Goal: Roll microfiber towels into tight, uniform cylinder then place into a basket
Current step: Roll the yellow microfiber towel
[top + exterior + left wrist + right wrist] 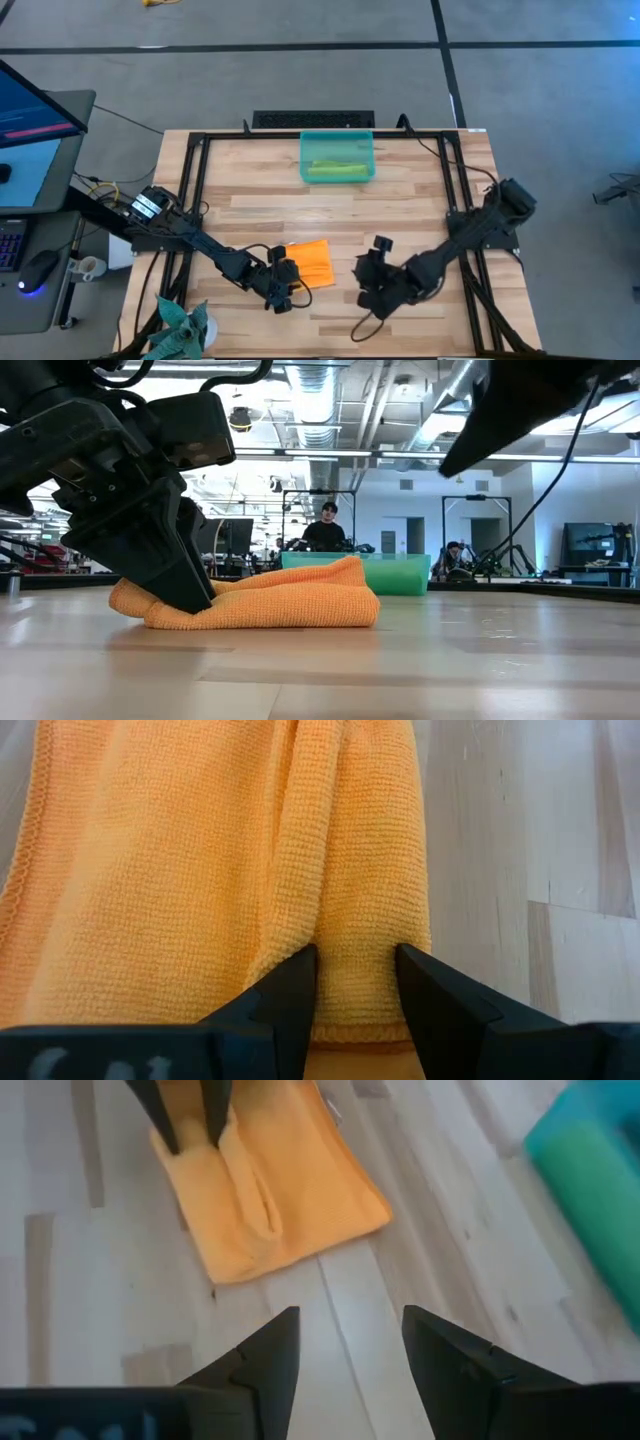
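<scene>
The left end effector (355,982) pinches a fold of the orange towel (310,263) near the desk's front edge. The right end effector (350,1355) is open and empty just beside it, with the basket (337,158) toward the back edge.

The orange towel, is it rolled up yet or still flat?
Partly rolled. The orange towel has one bunched fold pinched by the left gripper; the rest lies flat on the table.

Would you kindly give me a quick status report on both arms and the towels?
Left tool pinching a fold of the orange towel. Right tool open, empty, beside it. Green towel in basket. Nothing in the way.
</scene>
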Controlling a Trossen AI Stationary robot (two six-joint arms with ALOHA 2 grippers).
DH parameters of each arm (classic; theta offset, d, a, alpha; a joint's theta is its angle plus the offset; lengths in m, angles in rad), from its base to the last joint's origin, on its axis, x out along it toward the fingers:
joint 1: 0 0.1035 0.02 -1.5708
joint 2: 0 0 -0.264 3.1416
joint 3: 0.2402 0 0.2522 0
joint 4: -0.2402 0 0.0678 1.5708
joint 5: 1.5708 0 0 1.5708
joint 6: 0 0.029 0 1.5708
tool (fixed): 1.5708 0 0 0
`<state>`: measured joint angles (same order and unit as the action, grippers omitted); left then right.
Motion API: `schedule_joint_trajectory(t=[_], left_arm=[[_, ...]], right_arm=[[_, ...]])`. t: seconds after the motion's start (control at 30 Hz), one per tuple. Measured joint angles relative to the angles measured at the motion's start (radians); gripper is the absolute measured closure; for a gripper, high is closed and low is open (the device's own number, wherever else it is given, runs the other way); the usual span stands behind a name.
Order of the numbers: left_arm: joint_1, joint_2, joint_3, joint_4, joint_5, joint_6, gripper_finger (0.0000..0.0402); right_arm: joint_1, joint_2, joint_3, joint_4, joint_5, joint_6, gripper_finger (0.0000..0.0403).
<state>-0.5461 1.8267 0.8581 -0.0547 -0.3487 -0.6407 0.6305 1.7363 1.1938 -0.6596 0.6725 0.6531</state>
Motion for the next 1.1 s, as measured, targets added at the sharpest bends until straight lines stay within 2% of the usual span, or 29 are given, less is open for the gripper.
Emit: schedule_joint_trajectory(t=[0.1, 0.3, 0.43, 0.63, 0.77, 0.97, 1.1], left_arm=[[0.000, 0.000, 0.000, 0.000, 0.000, 0.000, 0.0265], [0.000, 0.000, 0.000, 0.000, 0.000, 0.000, 0.0265], [0.000, 0.000, 0.000, 0.001, 0.000, -0.001, 0.0265], [0.000, 0.000, 0.000, 0.001, 0.000, -0.001, 0.0265], [0.000, 0.000, 0.000, 0.001, 0.000, -0.002, 0.0265], [0.000, 0.000, 0.000, 0.000, 0.001, -0.001, 0.0265], [0.000, 0.000, 0.000, -0.003, 0.002, -0.001, 0.0265]], right_arm=[[0.028, 0.006, -0.008, 0.014, 0.036, 0.001, 0.0202], [0.019, 0.021, -0.070, 0.110, 0.028, -0.005, 0.0205], [-0.018, 0.021, -0.079, 0.131, -0.001, -0.006, 0.0204], [-0.071, 0.021, -0.079, 0.210, -0.104, -0.022, 0.0206], [-0.070, 0.026, -0.079, 0.280, -0.120, -0.148, 0.0206], [-0.040, 0.142, -0.073, 0.527, -0.127, -0.462, 0.0207], [-0.026, 0.226, -0.053, 0.594, -0.125, -0.635, 0.0207]])
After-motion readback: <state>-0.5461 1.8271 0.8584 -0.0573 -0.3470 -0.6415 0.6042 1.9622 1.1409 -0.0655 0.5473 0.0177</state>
